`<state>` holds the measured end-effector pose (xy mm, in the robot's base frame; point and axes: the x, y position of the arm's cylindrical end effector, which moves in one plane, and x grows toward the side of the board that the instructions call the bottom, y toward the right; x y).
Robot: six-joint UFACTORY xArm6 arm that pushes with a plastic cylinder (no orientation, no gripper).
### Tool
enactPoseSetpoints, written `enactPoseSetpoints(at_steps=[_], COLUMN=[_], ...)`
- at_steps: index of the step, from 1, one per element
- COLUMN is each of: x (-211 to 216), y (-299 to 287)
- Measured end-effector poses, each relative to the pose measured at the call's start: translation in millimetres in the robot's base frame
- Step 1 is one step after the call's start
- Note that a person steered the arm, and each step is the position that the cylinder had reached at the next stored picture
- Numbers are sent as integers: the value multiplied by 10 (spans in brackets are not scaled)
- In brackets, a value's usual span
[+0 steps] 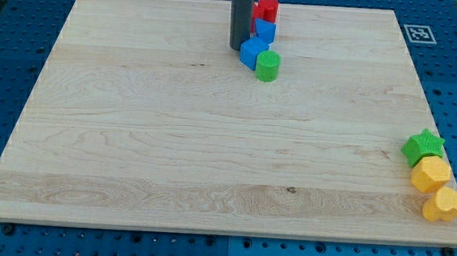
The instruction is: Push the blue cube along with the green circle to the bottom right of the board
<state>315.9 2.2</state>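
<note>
My tip (239,48) is a plain rod with no jaws, holding nothing. It sits near the board's (132,138) top edge, touching the blue cube's (253,52) left side; the green circle (268,66) touches that cube's lower right.

Board (172,140): pale wood, fine grain, 1 small dark knot. Rod, my tip (239,48): dark grey. Red cylinder (268,8). Blue block (265,31). Blue cube (253,52). Green circle (268,66). Green star (423,146). Yellow hexagon (431,174). Yellow heart (445,205). Surrounding table (20,20): blue, dotted holes. Marker tag (417,33): black-and-white.
</note>
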Motion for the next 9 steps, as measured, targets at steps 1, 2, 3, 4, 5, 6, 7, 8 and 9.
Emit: enactPoseSetpoints(at_steps=[1,2,3,4,5,6,7,8,9], x=[9,9,30,126,128,230,258,324,356], y=[-140,-152,-150,-54,-54,21,34,223,348])
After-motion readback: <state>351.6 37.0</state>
